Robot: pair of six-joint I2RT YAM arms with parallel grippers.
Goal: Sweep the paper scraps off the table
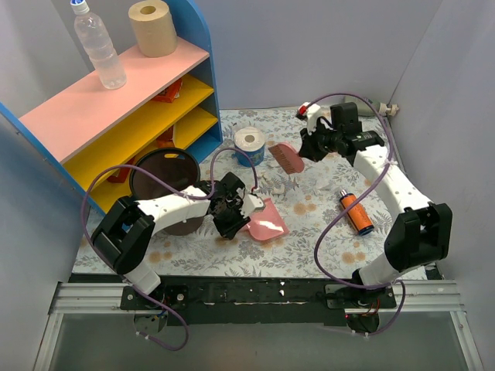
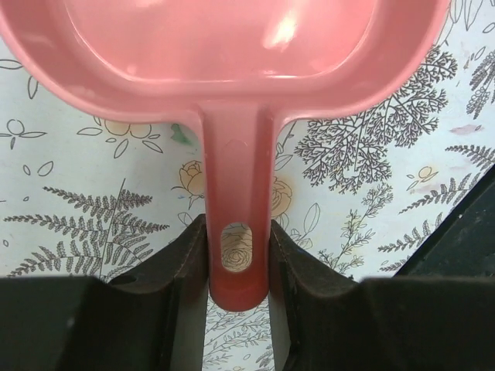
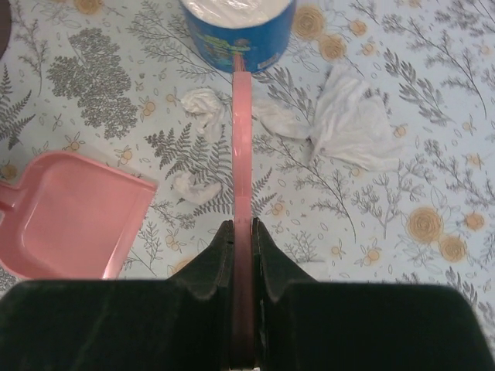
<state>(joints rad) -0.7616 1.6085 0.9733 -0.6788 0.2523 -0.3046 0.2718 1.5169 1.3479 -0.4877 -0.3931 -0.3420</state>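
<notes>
Several white paper scraps lie on the flowered table point(image 3: 433, 294): a small one point(image 3: 204, 103), another small one point(image 3: 189, 188) and a larger crumpled piece point(image 3: 349, 122). My right gripper point(image 3: 242, 226) point(image 1: 311, 145) is shut on a thin pink brush point(image 3: 242, 139) point(image 1: 286, 158), which hangs edge-on above the scraps. In my left gripper point(image 2: 238, 232) point(image 1: 240, 204), shut, sits the handle of the pink dustpan point(image 2: 232, 46) point(image 1: 265, 221) point(image 3: 69, 216). The pan rests on the cloth in front of the scraps. From above the scraps are hard to make out.
A white roll in a blue holder point(image 1: 249, 143) point(image 3: 238, 27) stands just beyond the brush. A dark brown bowl point(image 1: 164, 173) sits beside the left arm. An orange bottle point(image 1: 356, 212) lies right of centre. The shelf point(image 1: 116, 116) at back left carries a bottle point(image 1: 98, 45) and a brown roll point(image 1: 152, 27).
</notes>
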